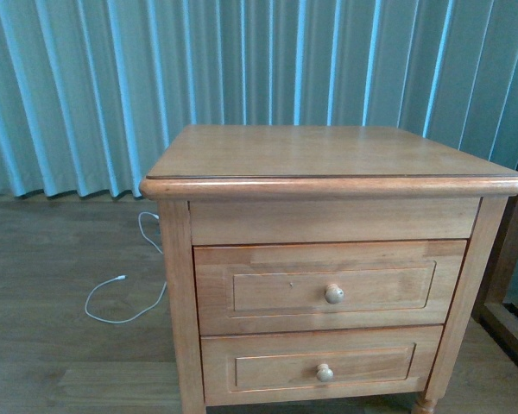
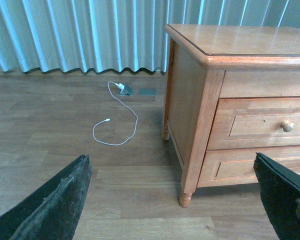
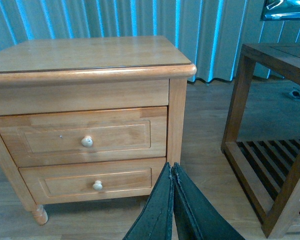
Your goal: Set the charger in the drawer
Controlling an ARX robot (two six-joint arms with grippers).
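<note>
Now the drawer [image 1: 330, 287] is closed on a wood floor [image 1: 60, 345]; left gripper [image 2: 175, 200] wide open, right gripper [image 3: 172, 172] closed, both empty.

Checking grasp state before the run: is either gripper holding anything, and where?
Nothing held. Left gripper is open and empty; right gripper is shut on nothing. The charger shows on the floor in the left wrist view.

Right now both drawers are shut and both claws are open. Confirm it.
Not quite. The right claw is shut, fingers pressed together in the right wrist view. The left claw is open, and the upper drawer and lower drawer are shut.
</note>
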